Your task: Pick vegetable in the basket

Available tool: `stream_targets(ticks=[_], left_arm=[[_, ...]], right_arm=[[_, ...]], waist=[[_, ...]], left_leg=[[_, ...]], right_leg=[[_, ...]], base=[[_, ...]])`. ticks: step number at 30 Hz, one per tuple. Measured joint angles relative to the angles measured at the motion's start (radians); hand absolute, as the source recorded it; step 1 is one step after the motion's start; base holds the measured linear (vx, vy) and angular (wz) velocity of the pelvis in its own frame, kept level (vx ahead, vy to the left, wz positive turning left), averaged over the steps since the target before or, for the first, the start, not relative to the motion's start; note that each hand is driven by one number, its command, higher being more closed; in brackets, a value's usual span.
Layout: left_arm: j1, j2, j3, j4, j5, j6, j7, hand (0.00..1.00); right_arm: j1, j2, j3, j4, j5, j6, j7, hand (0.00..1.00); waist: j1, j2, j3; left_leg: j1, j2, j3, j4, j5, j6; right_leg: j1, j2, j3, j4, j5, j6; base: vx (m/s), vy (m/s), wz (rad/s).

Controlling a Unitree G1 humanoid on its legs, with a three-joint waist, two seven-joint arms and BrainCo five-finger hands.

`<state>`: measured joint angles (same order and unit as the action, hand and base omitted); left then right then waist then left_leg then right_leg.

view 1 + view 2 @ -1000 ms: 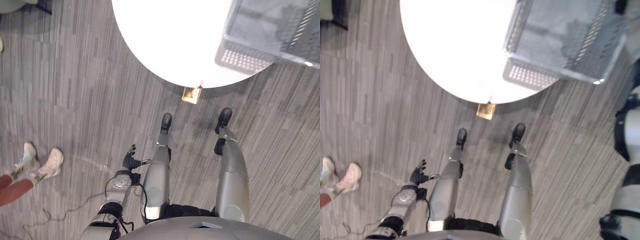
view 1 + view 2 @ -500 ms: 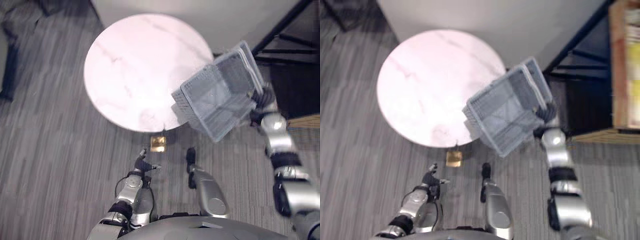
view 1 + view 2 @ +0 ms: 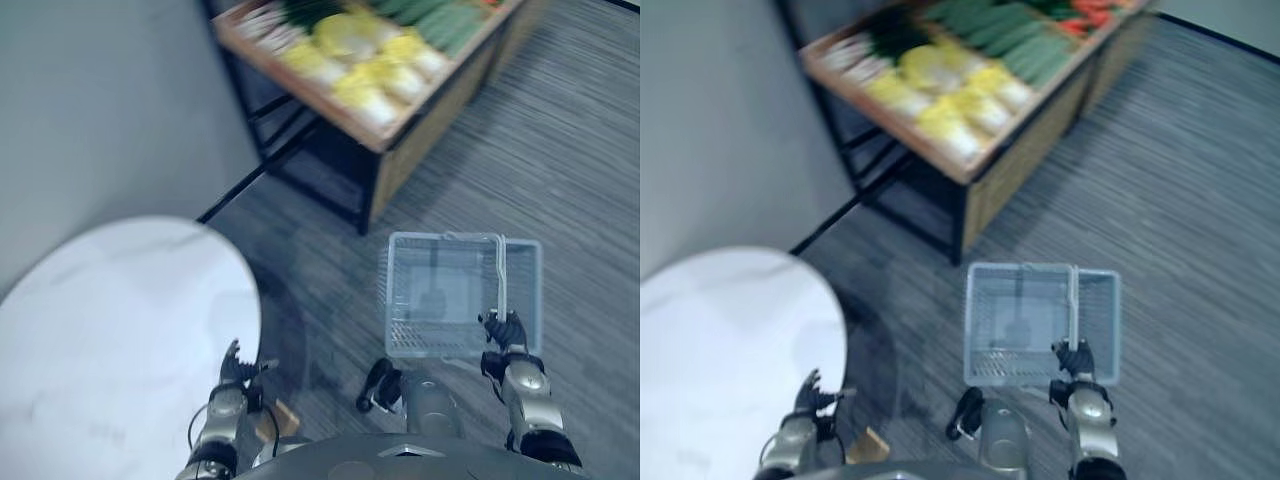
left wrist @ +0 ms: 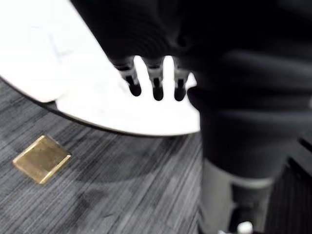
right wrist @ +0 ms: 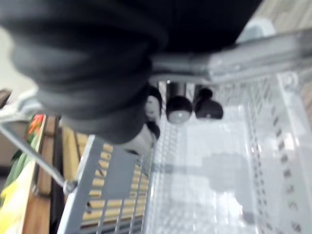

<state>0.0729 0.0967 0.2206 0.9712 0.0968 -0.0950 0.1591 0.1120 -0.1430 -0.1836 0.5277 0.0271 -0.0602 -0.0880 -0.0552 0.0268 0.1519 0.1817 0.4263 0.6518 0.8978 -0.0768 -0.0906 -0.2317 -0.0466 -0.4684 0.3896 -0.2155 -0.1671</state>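
Observation:
My right hand (image 3: pixel 505 332) is shut on the handle (image 3: pixel 500 275) of a grey plastic basket (image 3: pixel 440 347), which hangs level over the carpet in front of me. In the right wrist view the fingers (image 5: pixel 180 107) curl round that handle, and the basket (image 5: pixel 204 195) holds nothing. Further ahead stands a wooden vegetable stand (image 3: pixel 400 130) with yellow cabbages (image 3: pixel 375 75), green cucumbers (image 3: pixel 440 25) and some red vegetables (image 3: pixel 1095 12). My left hand (image 3: pixel 238 365) hangs open and empty beside the round table, its fingers (image 4: pixel 156 90) straight.
A round white table (image 3: pixel 110 320) fills the lower left, with a grey wall (image 3: pixel 100 100) behind it. A small brass floor plate (image 4: pixel 41 158) lies by the table's edge. Grey striped carpet (image 3: pixel 560 160) stretches between me and the stand.
The camera has swung from the table towards the vegetable stand. The basket, tilted and raised at my right half a second ago, now hangs level and low in front of me.

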Motion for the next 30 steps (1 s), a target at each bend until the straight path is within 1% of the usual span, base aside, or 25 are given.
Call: stream_targets(ticks=[1,2,3,4,5,6,9,10,11,12,13,14,15,16,18,19,20,21,23,24,26,27,28,29,30], left_arm=[[0.008,-0.008,0.006,0.016,-0.002,0.001,0.000,0.00],[0.031,-0.019,0.005,0.028,-0.010,0.000,0.000,0.00],[0.053,-0.022,0.005,0.036,-0.009,0.000,0.000,0.00],[0.065,-0.021,0.005,0.036,-0.008,0.000,0.000,0.00],[0.069,-0.022,0.006,0.035,-0.008,0.000,0.000,0.00],[0.071,-0.023,0.008,0.033,-0.009,-0.007,0.000,0.00],[0.043,-0.028,0.006,0.031,-0.009,-0.012,-0.001,0.00],[0.031,-0.032,0.004,0.031,-0.009,-0.024,-0.001,0.00],[0.026,-0.034,0.003,0.028,-0.009,-0.028,-0.002,0.00],[0.024,-0.036,0.000,0.027,-0.010,-0.028,-0.003,0.00],[0.024,-0.036,-0.005,0.025,-0.010,-0.028,-0.005,0.00],[0.025,-0.033,-0.006,0.025,-0.010,-0.028,-0.007,0.00],[0.030,-0.020,-0.009,0.026,-0.010,-0.027,-0.008,0.00],[0.013,-0.004,-0.026,0.027,-0.010,-0.025,-0.008,0.00],[0.006,0.003,-0.039,0.026,-0.010,-0.025,-0.008,0.00],[0.005,0.007,-0.061,0.029,-0.011,-0.025,-0.009,0.00],[0.005,0.006,-0.079,0.028,-0.012,-0.025,-0.009,0.00],[-0.004,0.005,-0.104,0.023,-0.019,-0.027,-0.010,0.00],[-0.026,0.004,-0.104,0.023,-0.033,-0.027,-0.014,0.00],[-0.052,0.004,-0.103,0.024,-0.037,-0.028,-0.023,0.00],[-0.077,0.000,-0.103,0.025,-0.036,-0.029,-0.029,0.00],[-0.080,-0.001,-0.102,0.030,-0.035,-0.029,-0.030,0.00],[-0.080,0.000,-0.102,0.032,-0.035,-0.029,-0.030,0.00],[-0.072,0.013,-0.098,0.034,-0.035,-0.029,-0.030,0.00],[-0.072,0.006,-0.082,0.055,-0.032,-0.025,-0.031,0.00]], right_arm=[[0.003,0.002,0.005,0.006,0.000,0.000,-0.002,1.00],[-0.003,0.003,0.009,0.030,-0.001,0.000,-0.003,1.00],[-0.018,0.004,0.011,0.069,-0.003,-0.001,-0.003,1.00],[-0.024,0.004,0.011,0.091,-0.003,-0.001,-0.003,1.00],[-0.024,0.004,0.003,0.126,-0.003,0.000,-0.003,1.00],[-0.024,0.004,-0.009,0.159,-0.002,0.000,-0.006,1.00],[-0.026,-0.017,-0.046,0.208,-0.002,0.004,-0.013,1.00],[-0.026,-0.025,-0.060,0.242,-0.002,0.011,-0.018,1.00],[-0.026,-0.024,-0.074,0.267,-0.002,0.015,-0.024,1.00],[-0.026,-0.024,-0.081,0.281,-0.003,0.018,-0.026,1.00],[-0.023,-0.019,-0.084,0.323,-0.003,0.029,-0.031,1.00],[-0.018,-0.002,-0.083,0.336,-0.003,0.032,-0.031,1.00],[-0.015,0.013,-0.085,0.343,-0.003,0.032,-0.030,1.00],[-0.002,0.037,-0.086,0.360,-0.005,0.032,-0.026,1.00],[-0.001,0.064,-0.113,0.364,-0.004,0.032,-0.031,1.00],[0.004,0.067,-0.120,0.369,-0.004,0.032,-0.031,1.00],[0.004,0.064,-0.124,0.374,-0.003,0.032,-0.032,1.00],[0.003,0.053,-0.127,0.375,-0.002,0.030,-0.034,1.00],[-0.002,0.053,-0.126,0.373,-0.002,0.022,-0.034,1.00],[-0.006,0.053,-0.127,0.373,-0.003,0.010,-0.033,1.00],[-0.019,0.053,-0.127,0.373,-0.003,-0.001,-0.032,1.00],[-0.028,0.059,-0.128,0.376,-0.004,-0.003,-0.032,1.00],[-0.030,0.062,-0.128,0.377,-0.004,-0.003,-0.032,1.00],[-0.040,0.077,-0.130,0.390,-0.004,-0.005,-0.031,1.00],[-0.057,0.093,-0.149,0.409,-0.008,-0.005,-0.031,1.00]], waist=[[0.005,-0.002,0.001],[0.026,-0.009,0.004],[0.052,-0.006,0.006],[0.052,-0.004,0.009],[0.050,-0.012,0.015],[0.054,-0.010,0.019],[0.057,-0.001,0.021],[0.058,0.007,0.026],[0.060,0.009,0.027],[0.062,0.012,0.029],[0.074,0.007,0.028],[0.082,-0.006,0.016],[0.078,-0.024,0.013],[0.070,-0.053,0.015],[0.069,-0.065,0.024],[0.061,-0.067,0.029],[0.058,-0.063,0.029],[0.041,-0.041,0.035],[0.035,-0.041,0.035],[0.034,-0.039,0.036],[0.027,-0.027,0.043],[0.020,-0.031,0.046],[0.021,-0.036,0.046],[0.025,-0.070,0.047],[0.034,-0.057,0.066]], left_leg=[[-0.052,-0.040,-0.100,0.060,-0.053,0.013],[-0.121,-0.140,-0.251,0.086,-0.106,-0.005],[-0.171,-0.192,-0.328,0.077,-0.144,-0.004],[-0.205,-0.208,-0.360,0.071,-0.162,-0.004],[-0.264,-0.219,-0.393,0.036,-0.182,0.009],[-0.315,-0.223,-0.406,-0.027,-0.196,0.004],[-0.389,-0.268,-0.452,-0.276,-0.193,-0.007],[-0.412,-0.302,-0.485,-0.490,-0.147,-0.021],[-0.413,-0.313,-0.504,-0.626,-0.091,-0.025],[-0.414,-0.315,-0.508,-0.688,-0.059,-0.025],[-0.410,-0.320,-0.519,-0.721,0.051,-0.014],[-0.405,-0.344,-0.520,-0.696,0.092,0.020],[-0.406,-0.359,-0.512,-0.672,0.064,0.053],[-0.389,-0.373,-0.480,-0.640,0.022,0.084],[-0.305,-0.382,-0.446,-0.649,-0.016,0.108],[-0.206,-0.390,-0.443,-0.690,-0.038,0.127],[-0.148,-0.391,-0.450,-0.722,-0.045,0.134],[-0.055,-0.383,-0.469,-0.791,-0.050,0.135],[-0.030,-0.373,-0.485,-0.815,-0.052,0.134],[-0.023,-0.354,-0.514,-0.828,-0.056,0.129],[-0.025,-0.314,-0.574,-0.828,-0.075,0.102],[-0.023,-0.294,-0.623,-0.826,-0.104,0.070],[-0.022,-0.294,-0.635,-0.825,-0.112,0.065],[-0.019,-0.306,-0.670,-0.818,-0.140,0.041],[-0.004,-0.286,-0.707,-0.796,-0.176,0.023]], right_leg=[[0.020,0.022,0.059,-0.019,0.002,-0.004],[0.053,0.060,0.172,-0.046,0.002,-0.022],[0.085,0.089,0.265,-0.067,0.005,-0.028],[0.108,0.101,0.306,-0.078,0.006,-0.027],[0.148,0.116,0.374,-0.099,0.010,0.009],[0.176,0.118,0.431,-0.115,0.005,0.027],[0.238,0.109,0.534,-0.170,-0.001,0.060],[0.277,0.100,0.576,-0.212,-0.012,0.071],[0.298,0.097,0.601,-0.232,-0.019,0.082],[0.312,0.097,0.616,-0.239,-0.026,0.094],[0.328,0.093,0.657,-0.212,-0.074,0.117],[0.324,0.071,0.674,-0.171,-0.117,0.141],[0.322,0.052,0.673,-0.130,-0.129,0.155],[0.267,0.036,0.656,0.012,-0.129,0.202],[0.219,0.018,0.606,0.215,-0.078,0.321],[0.182,-0.007,0.551,0.374,-0.063,0.364],[0.173,-0.021,0.506,0.420,-0.081,0.333],[0.146,-0.038,0.402,0.419,-0.117,0.273],[0.115,-0.039,0.349,0.363,-0.130,0.250],[0.078,-0.032,0.309,0.272,-0.132,0.240],[0.033,-0.024,0.295,0.053,-0.069,0.239],[0.030,-0.044,0.316,-0.146,0.060,0.245],[0.031,-0.054,0.324,-0.186,0.085,0.248],[0.048,-0.099,0.348,-0.300,0.182,0.297],[0.085,-0.085,0.321,-0.273,0.247,0.294]], base=[[0.44,-0.093,-2.76],[0.32,0.020,-2.97],[0.33,0.059,-2.85],[0.35,0.103,-2.29],[0.33,0.126,-1.72],[0.32,0.133,-1.54],[0.32,0.198,-1.16],[0.47,0.308,-0.88],[0.40,0.262,-0.85],[0.45,0.296,-0.94],[0.51,0.326,-0.97],[0.63,0.387,-0.87],[0.59,0.308,-0.57],[0.56,0.282,-0.47],[0.51,0.258,-0.42],[0.44,0.195,-0.23],[0.50,0.187,-0.13],[0.45,0.108,0.06],[0.30,0.012,0.27],[0.32,-0.108,0.65],[0.40,-0.198,0.95],[0.28,-0.176,0.86],[0.38,-0.283,1.02],[0.31,-0.322,0.95],[0.39,-0.401,1.09]])
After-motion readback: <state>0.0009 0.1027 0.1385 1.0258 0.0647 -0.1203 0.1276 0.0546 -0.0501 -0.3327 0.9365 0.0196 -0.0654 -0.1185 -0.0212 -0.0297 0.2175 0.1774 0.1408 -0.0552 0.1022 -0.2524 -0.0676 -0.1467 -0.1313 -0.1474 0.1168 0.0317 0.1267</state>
